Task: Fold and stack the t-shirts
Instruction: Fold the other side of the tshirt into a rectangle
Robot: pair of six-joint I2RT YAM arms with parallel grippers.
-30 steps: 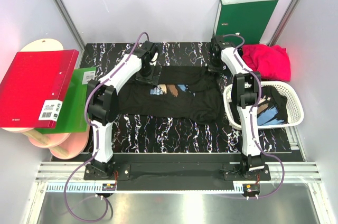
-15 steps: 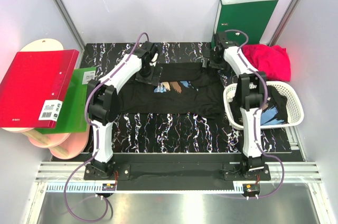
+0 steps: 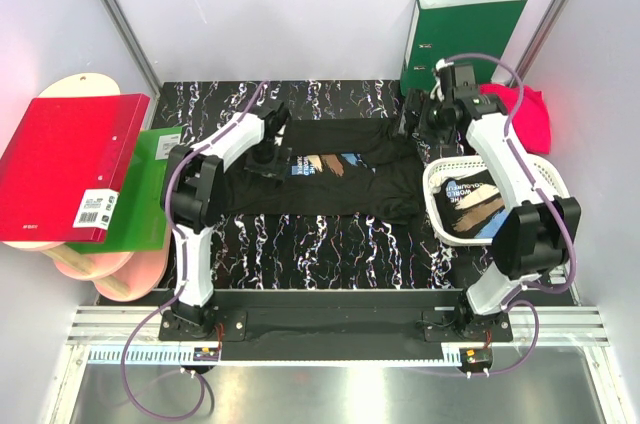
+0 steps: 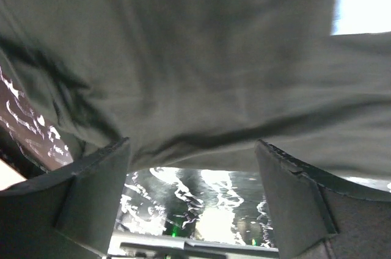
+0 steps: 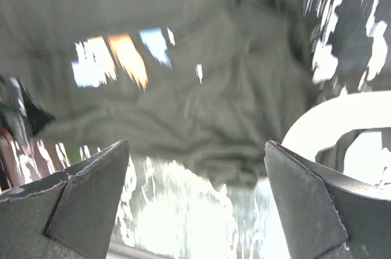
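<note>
Black fingers (image 4: 91,198) of the left hand (image 3: 268,156) stand wide apart with nothing between them. Dark cloth fills the wrist view just past their tips, but whether they touch it I cannot tell. From above, this hand sits over the far left part of the black tee (image 3: 330,189), close to its print (image 3: 325,166). The right hand (image 3: 412,124) is also spread wide and empty. Its wrist view is blurred, showing rumpled cloth and the tan, white and blue print above the gap between the fingers, with a curve of white rim at the right. From above, this hand hangs over the far right corner of the same tee, well clear of it. The tee lies print up across the middle of the surface (image 3: 330,244), black marbled with white veins. Its long side runs left to right, and its right end is bunched just beside the basket (image 3: 555,189). That white lattice basket stands at the right edge of the surface and holds a second tee (image 3: 470,206), black, print up. Behind the basket, in the far right corner, a pink tee (image 3: 520,114) lies crumpled. Near it a green binder (image 3: 465,34) stands upright against the back wall. Off the left edge of the surface, a red binder (image 3: 65,164) lies partly over another green one (image 3: 140,194), both resting on pale round boards (image 3: 110,269).
</note>
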